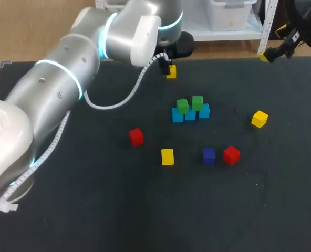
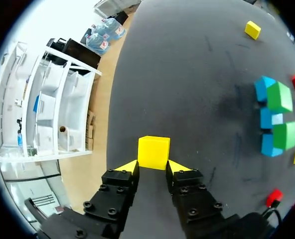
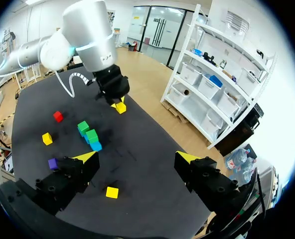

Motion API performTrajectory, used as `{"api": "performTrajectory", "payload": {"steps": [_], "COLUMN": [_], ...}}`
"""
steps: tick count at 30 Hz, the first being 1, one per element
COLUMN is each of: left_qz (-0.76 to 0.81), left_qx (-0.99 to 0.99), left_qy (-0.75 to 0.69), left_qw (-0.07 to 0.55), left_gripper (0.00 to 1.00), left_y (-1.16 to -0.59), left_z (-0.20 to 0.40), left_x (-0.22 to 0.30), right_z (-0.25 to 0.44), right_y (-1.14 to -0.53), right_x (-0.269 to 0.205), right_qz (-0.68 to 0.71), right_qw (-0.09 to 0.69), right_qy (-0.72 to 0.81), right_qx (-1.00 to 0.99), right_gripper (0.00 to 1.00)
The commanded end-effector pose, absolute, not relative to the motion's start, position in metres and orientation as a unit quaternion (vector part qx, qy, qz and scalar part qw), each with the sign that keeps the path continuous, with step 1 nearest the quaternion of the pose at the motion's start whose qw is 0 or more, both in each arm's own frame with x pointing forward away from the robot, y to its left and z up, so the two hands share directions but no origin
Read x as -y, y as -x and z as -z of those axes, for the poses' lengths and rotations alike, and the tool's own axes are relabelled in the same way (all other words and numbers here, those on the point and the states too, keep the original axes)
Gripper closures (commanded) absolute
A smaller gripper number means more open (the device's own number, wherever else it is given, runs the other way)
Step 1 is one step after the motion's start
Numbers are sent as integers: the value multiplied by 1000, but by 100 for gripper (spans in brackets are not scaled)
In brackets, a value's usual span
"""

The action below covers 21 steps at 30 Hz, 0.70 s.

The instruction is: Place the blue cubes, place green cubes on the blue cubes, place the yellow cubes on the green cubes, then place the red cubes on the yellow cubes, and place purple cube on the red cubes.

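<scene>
Grip on yellow cube (image 2: 153, 152) by left end effector (image 2: 153, 167), cube held square, right end effector (image 3: 136, 156) splayed

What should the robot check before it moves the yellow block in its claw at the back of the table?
1. Left claw gripping the yellow cube: ok, a finger touches each side.
2. Yellow cube lifted off the table: cannot tell.
3. Green cubes sitting on the blue cubes: ok, two on three.
4. Green tops bare for a yellow: ok.
5. Right claw out of the way: ok, open, empty, far from the stack.
</scene>
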<state>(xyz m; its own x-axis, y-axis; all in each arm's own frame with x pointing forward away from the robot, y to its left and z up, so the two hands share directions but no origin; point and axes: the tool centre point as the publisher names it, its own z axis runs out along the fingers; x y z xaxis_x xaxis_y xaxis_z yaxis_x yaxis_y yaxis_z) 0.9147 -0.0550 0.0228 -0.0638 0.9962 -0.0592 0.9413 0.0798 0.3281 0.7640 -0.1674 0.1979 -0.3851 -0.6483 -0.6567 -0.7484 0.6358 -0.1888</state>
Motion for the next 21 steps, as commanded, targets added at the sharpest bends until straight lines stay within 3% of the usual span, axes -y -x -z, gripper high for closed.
{"api": "performTrajectory", "payload": {"steps": [1, 21], "left_qz": [27, 56], "left_qx": [-735, -744], "left_qy": [-677, -666], "left_qw": [2, 7], "left_gripper": [100, 100], "left_y": [-912, -834], "left_z": [-41, -95], "left_x": [51, 64], "right_z": [-198, -198], "right_y": [-764, -764], "right_x": [167, 167], "right_qz": [-70, -70], "right_qw": [361, 361], "right_qy": [421, 421], "right_qx": [-829, -829], "right_gripper": [0, 0]}}
